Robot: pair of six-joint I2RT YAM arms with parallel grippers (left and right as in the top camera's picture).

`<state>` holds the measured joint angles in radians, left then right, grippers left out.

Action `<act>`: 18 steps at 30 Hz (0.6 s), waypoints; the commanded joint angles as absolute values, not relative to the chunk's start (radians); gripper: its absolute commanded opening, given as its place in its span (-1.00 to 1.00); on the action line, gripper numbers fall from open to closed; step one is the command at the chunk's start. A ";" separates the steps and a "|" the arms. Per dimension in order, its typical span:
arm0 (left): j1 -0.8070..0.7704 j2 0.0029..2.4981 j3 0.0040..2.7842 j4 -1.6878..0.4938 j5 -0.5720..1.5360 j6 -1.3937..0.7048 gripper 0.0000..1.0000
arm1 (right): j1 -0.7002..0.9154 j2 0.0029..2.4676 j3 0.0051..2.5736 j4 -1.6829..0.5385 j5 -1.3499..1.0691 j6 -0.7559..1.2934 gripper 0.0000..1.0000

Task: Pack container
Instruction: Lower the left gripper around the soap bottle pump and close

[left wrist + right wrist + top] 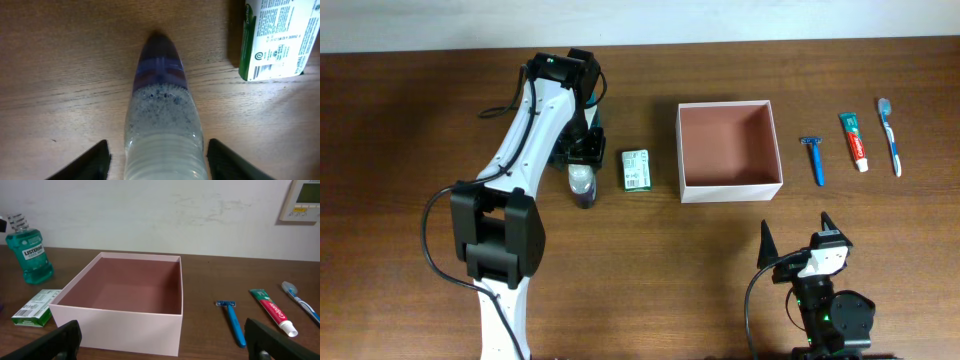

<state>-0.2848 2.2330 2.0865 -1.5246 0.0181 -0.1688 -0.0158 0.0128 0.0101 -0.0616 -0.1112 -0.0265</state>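
Note:
The container (pixel 728 140) is a square white box with a pinkish-brown floor, and nothing lies in it; the right wrist view shows its near wall (pixel 120 327). A small clear bottle (pixel 582 186) with a dark purple base stands on the table to its left. My left gripper (pixel 582 160) is down over the bottle (pixel 162 115). Its fingers stand on either side of the ribbed body with thin gaps, so my left gripper (pixel 157 162) is open. Near the front edge, my right gripper (pixel 802 235) is open and holds nothing, facing the container with my right gripper (pixel 170 342) well short of it.
A green-and-white soap box (pixel 636 169) (pixel 275 40) lies between bottle and container. Right of the container lie a blue razor (pixel 813 160), a toothpaste tube (pixel 855 141) and a toothbrush (pixel 890 135). A teal mouthwash bottle (pixel 30 255) stands at the back left.

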 commanded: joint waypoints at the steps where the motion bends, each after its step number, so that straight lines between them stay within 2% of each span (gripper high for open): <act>1: -0.282 2.228 2.078 -1.529 0.030 -0.167 0.10 | -0.007 0.006 0.006 -0.067 -0.120 -0.026 0.98; 10: -0.282 2.228 2.078 -1.532 0.030 -0.167 -0.12 | -0.007 0.006 0.006 -0.067 -0.120 -0.026 0.98; 18: -0.282 2.228 2.078 -1.534 0.029 -0.167 -0.10 | -0.007 0.006 0.006 -0.067 -0.120 -0.026 0.98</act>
